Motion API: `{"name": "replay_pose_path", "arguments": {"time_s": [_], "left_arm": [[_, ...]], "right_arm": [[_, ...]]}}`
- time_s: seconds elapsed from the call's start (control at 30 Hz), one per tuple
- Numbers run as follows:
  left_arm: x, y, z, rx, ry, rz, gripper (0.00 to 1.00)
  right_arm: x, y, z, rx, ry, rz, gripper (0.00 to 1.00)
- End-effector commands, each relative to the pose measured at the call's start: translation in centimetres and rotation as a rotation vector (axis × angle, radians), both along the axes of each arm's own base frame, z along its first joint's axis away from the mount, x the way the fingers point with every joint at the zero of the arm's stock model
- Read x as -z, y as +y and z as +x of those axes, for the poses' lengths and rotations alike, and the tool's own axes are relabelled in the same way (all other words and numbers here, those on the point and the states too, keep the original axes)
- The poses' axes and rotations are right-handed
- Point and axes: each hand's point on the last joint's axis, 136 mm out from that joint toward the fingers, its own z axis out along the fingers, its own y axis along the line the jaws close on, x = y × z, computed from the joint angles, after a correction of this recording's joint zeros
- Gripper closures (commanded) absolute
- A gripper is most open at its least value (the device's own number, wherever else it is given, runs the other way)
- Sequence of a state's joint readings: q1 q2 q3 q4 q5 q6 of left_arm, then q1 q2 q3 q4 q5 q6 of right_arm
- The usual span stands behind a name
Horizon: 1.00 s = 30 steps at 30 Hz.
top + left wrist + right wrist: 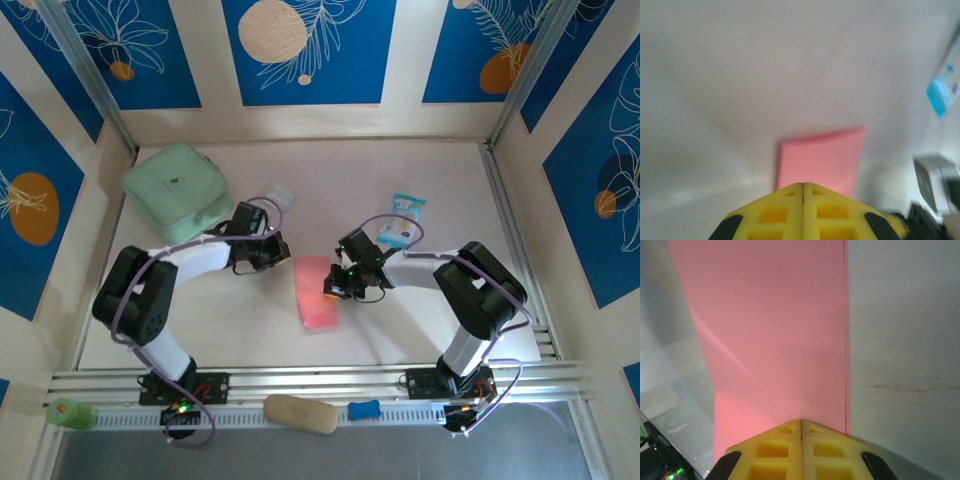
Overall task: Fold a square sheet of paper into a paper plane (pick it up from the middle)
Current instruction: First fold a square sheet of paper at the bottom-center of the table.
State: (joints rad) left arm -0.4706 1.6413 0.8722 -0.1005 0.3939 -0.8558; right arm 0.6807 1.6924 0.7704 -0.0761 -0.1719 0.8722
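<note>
My left pincer (803, 186) is pressed together: the two yellow fingers, moulded with square pockets, meet along a hairline seam with nothing between them. My right pincer (801, 422) is pressed together the same way, seam tight, and I see nothing pinched in it.

From the left wrist camera, the paper (318, 292) lies just beyond the tips at 12 o'clock. It is flat, matte and salmon-pink, with crisp corners. From the right wrist camera it spreads from the tips toward 12 o'clock, smooth and even. A fine straight line runs just inside its right edge, like a second layer. A faint diagonal crease crosses its lower left. Whether the tips touch it I cannot tell.

From above, the paper reads as an oblong, longer than wide, lying flat near the middle of the pale, faintly scuffed table (430, 310). The right pincer sits at its 3 o'clock edge. The left pincer hangs at its 11 o'clock, just apart from it.

Both arms are bent the same way. The black elbows are pushed outward, the left toward 9 o'clock and the right toward 3 o'clock. The white forearms angle in toward the centre, with cables looping over the wrists.

Further out, a soft mint-green pouch (172, 192) with rounded corners lies at 10 o'clock. A small clear wrapper (278, 195) lies at 11. A glossy blue-and-white packet (402, 220) lies at 1.
</note>
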Motion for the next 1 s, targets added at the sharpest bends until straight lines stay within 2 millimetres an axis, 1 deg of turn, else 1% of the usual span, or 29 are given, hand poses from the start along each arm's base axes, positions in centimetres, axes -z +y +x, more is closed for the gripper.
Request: {"name": "replay_pose_path", "arguments": {"time_s": [0.0, 0.13, 0.27, 0.47, 0.57, 0.67, 0.8, 0.87, 0.9, 0.97], "left_arm": [[-0.7, -2.7, -3.6, 0.132, 0.009, -0.091, 1.00], [-0.7, -4.7, -6.2, 0.204, 0.031, -0.180, 1.00], [0.4, -4.8, -7.9, 0.230, 0.064, -0.175, 1.00], [2.5, -4.2, -9.7, 0.257, 0.111, -0.149, 1.00], [3.9, -3.7, -10.5, 0.272, 0.136, -0.117, 1.00], [5.3, -2.6, -11.2, 0.282, 0.154, -0.060, 1.00], [7.4, -0.3, -12.7, 0.309, 0.185, 0.071, 1.00], [7.8, 0.1, -13.0, 0.316, 0.187, 0.087, 1.00], [7.6, 0.1, -13.1, 0.317, 0.187, 0.080, 1.00], [6.7, -0.5, -12.7, 0.316, 0.167, 0.049, 1.00]], "right_arm": [[3.4, -3.4, -3.7, 0.018, 0.145, -0.169, 1.00], [3.5, -3.4, -3.8, 0.016, 0.148, -0.169, 1.00], [3.5, -3.4, -3.9, 0.016, 0.149, -0.171, 1.00], [3.7, -3.5, -4.0, 0.018, 0.151, -0.172, 1.00], [3.7, -3.4, -4.1, 0.017, 0.151, -0.172, 1.00], [3.7, -3.4, -4.1, 0.017, 0.151, -0.173, 1.00], [3.8, -3.5, -4.2, 0.018, 0.155, -0.174, 1.00], [3.8, -3.5, -4.2, 0.020, 0.154, -0.176, 1.00], [3.8, -3.5, -4.2, 0.019, 0.154, -0.175, 1.00], [3.8, -3.5, -4.2, 0.020, 0.154, -0.176, 1.00]]}}
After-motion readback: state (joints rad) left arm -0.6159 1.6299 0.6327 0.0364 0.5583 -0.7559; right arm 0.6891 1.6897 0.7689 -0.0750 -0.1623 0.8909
